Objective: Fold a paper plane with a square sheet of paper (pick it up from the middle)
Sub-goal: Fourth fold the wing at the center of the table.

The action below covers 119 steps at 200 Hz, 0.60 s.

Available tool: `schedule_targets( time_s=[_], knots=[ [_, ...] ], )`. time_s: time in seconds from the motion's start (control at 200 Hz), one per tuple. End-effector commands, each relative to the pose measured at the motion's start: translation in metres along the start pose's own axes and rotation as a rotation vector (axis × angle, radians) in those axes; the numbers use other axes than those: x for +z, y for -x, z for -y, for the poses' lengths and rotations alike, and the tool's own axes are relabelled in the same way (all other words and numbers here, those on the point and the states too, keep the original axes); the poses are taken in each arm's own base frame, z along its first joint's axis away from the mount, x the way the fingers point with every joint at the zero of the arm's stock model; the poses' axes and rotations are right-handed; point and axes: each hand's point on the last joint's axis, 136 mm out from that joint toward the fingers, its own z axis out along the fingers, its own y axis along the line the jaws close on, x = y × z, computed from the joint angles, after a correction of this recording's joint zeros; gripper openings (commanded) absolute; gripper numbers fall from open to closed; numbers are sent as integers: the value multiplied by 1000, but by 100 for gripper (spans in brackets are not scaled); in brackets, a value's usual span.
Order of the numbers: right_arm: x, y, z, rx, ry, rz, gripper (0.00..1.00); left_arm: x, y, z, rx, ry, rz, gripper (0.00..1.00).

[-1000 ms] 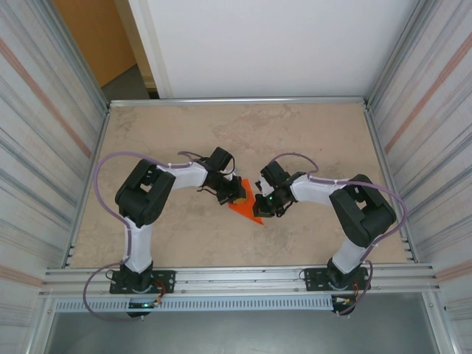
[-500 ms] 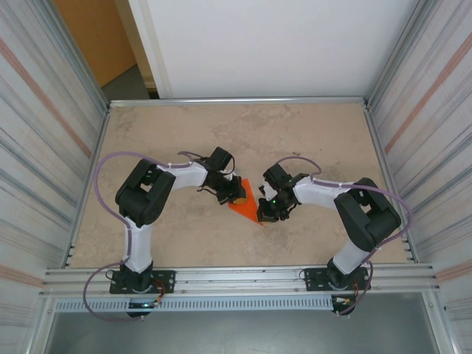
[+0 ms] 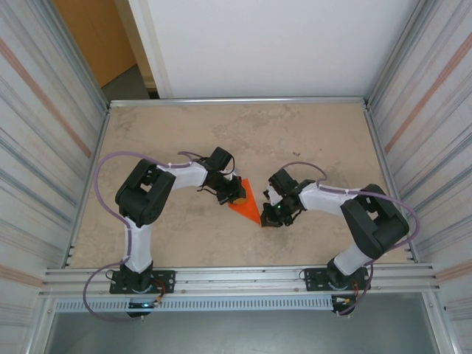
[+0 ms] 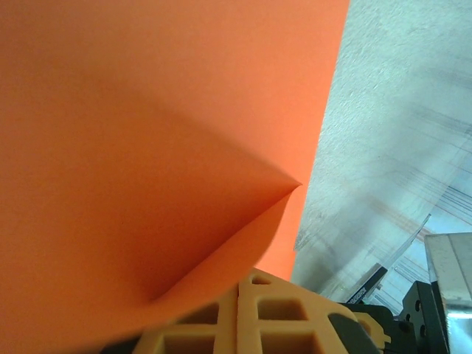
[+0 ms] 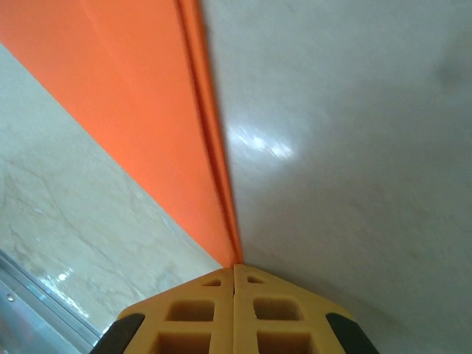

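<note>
Now right gripper point(image 5: 234, 268) closed; touching paper plane point(image 5: 133, 96) tip

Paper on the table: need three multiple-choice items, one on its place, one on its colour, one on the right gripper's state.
1. Where does the paper lie?
A. Mid-table, between the left gripper and the right gripper
B. In the far left corner
C. On the metal rail by the arm bases

2. What colour is the paper?
A. Blue
B. Orange
C. White

3. How do the right gripper's fingers stand?
A. Wide open
B. Spread around a cup
C. Closed together

Answers:
1 A: the top view shows it flat between the two grippers.
2 B: it is bright orange in all three views.
3 C: the right wrist view shows the fingers meeting at the paper's tip.
</note>
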Motion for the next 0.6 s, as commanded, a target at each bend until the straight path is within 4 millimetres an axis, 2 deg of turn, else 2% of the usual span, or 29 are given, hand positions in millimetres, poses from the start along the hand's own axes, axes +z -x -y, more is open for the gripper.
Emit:
schedule_targets(
  time_s=[0.0, 0.14, 0.241, 0.396, 0.591],
  knots=[
    [-9, -18, 13, 75, -31, -35, 6, 16, -17, -79, -156, 242, -46, 5],
    [-36, 16, -21, -8, 36, 119, 10, 17, -17, -76, -152, 229, -49, 5],
    [-44, 36, -37, -13, 69, 166, 12, 17, -17, -75, -150, 224, -48, 5],
    [-26, 54, -39, -17, 39, 138, 8, 18, -16, -71, -142, 208, -51, 5],
    [-5, 61, -43, -61, 19, 92, 4, 18, -16, -70, -141, 205, -53, 5]
  ],
)
